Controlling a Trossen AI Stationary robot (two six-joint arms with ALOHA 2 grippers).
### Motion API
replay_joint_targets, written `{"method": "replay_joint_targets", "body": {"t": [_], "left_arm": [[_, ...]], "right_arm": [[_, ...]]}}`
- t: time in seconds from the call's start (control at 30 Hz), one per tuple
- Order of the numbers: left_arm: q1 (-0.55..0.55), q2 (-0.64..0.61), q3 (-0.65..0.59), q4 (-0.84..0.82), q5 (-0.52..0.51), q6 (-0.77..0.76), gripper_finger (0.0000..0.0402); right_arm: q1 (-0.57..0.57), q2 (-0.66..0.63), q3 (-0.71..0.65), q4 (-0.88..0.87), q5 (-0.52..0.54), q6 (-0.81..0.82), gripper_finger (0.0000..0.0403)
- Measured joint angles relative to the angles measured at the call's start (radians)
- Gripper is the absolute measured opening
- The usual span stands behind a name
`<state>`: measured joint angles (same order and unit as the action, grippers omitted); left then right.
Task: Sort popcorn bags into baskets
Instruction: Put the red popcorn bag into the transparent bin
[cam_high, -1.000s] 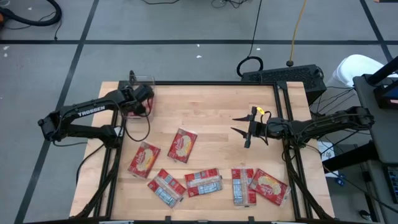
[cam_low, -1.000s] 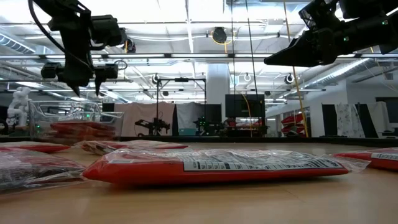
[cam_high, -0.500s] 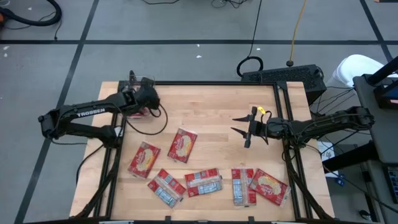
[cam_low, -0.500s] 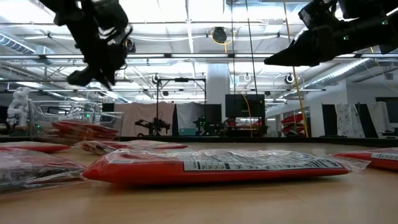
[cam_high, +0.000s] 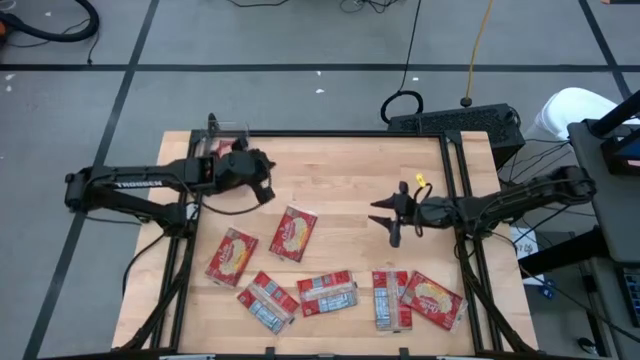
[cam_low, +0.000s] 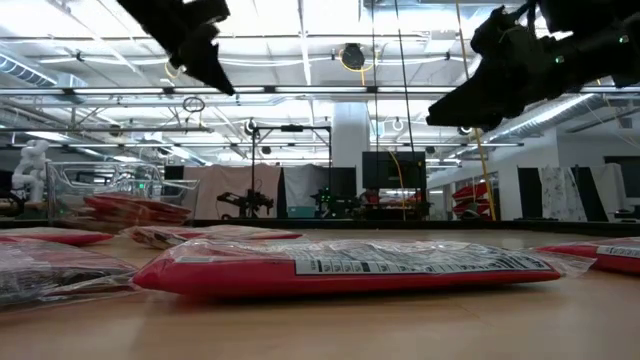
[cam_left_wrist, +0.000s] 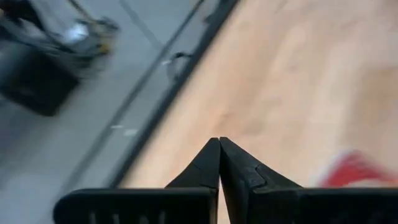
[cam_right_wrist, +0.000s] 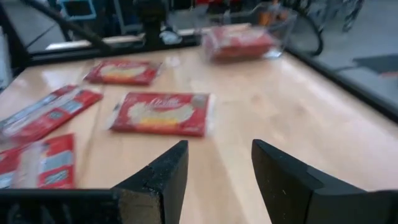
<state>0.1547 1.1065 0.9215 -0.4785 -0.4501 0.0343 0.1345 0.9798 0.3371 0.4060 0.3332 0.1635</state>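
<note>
Two dark arms above a light wooden table (cam_high: 340, 170) of flat red popcorn packets (cam_high: 293, 233).
Left gripper (cam_high: 268, 192), pinched shut and empty, hovers beside the clear plastic bin (cam_high: 228, 135) holding packets; right gripper (cam_high: 385, 222) hangs parted, empty, over bare wood.

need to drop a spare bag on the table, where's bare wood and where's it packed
Bare wood: the far middle strip between the clear basket and the right gripper. Crowded: the near edge, where four popcorn bags lie in a row.

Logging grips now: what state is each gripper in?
Left gripper: closed, empty.
Right gripper: open, empty.
</note>
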Motion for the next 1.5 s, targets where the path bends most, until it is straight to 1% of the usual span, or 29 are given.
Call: {"method": "replay_joint_targets", "body": {"t": [0.07,0.13,0.3,0.4,0.47,0.53,0.57,0.67,0.73,0.9,1.0,1.07,1.2,1.27,1.33,1.5], "left_arm": [[-0.027,0.011,0.0,0.03,0.05,-0.08,0.0023],[-0.061,0.025,0.0,0.055,0.072,-0.144,0.003],[-0.154,0.077,-0.003,0.138,0.076,-0.207,0.0036],[-0.205,0.131,-0.003,0.216,0.075,-0.237,0.0037],[-0.238,0.162,-0.004,0.237,0.075,-0.252,0.0037],[-0.266,0.203,-0.002,0.296,0.076,-0.265,0.0037],[-0.282,0.22,-0.003,0.299,0.076,-0.27,0.0037],[-0.319,0.267,-0.003,0.345,0.075,-0.287,0.0037],[-0.341,0.29,-0.004,0.339,0.075,-0.31,0.0037],[-0.385,0.345,-0.004,0.363,0.075,-0.37,0.0037],[-0.406,0.38,-0.003,0.408,0.073,-0.381,0.0037],[-0.42,0.399,-0.005,0.427,0.072,-0.38,0.0037],[-0.437,0.419,-0.005,0.463,0.067,-0.376,0.0037],[-0.439,0.434,-0.002,0.497,0.065,-0.365,0.0037],[-0.438,0.437,-0.005,0.493,0.062,-0.338,0.0037],[-0.431,0.434,-0.003,0.53,0.058,-0.299,0.0037]], "right_arm": [[0.028,0.009,0.04,-0.074,-0.001,0.027,0.0169],[0.057,0.014,0.092,-0.191,-0.002,0.056,0.0169],[0.146,0.013,0.24,-0.53,-0.004,0.152,0.0169],[0.203,0.013,0.293,-0.669,-0.005,0.231,0.0169],[0.233,0.018,0.304,-0.7,-0.007,0.279,0.0169],[0.256,0.033,0.304,-0.703,-0.012,0.32,0.0169],[0.264,0.048,0.304,-0.698,-0.013,0.331,0.0169],[0.282,0.119,0.304,-0.659,-0.011,0.341,0.0169],[0.287,0.173,0.304,-0.614,-0.025,0.341,0.0169],[0.286,0.282,0.313,-0.582,-0.103,0.349,0.0169],[0.293,0.315,0.325,-0.599,-0.16,0.382,0.0169],[0.306,0.331,0.336,-0.639,-0.201,0.417,0.0169],[0.365,0.331,0.371,-0.783,-0.233,0.497,0.0169],[0.409,0.319,0.389,-0.869,-0.234,0.535,0.0169],[0.45,0.309,0.405,-0.938,-0.246,0.563,0.0169],[0.525,0.283,0.409,-1.059,-0.319,0.642,0.0169]]}}
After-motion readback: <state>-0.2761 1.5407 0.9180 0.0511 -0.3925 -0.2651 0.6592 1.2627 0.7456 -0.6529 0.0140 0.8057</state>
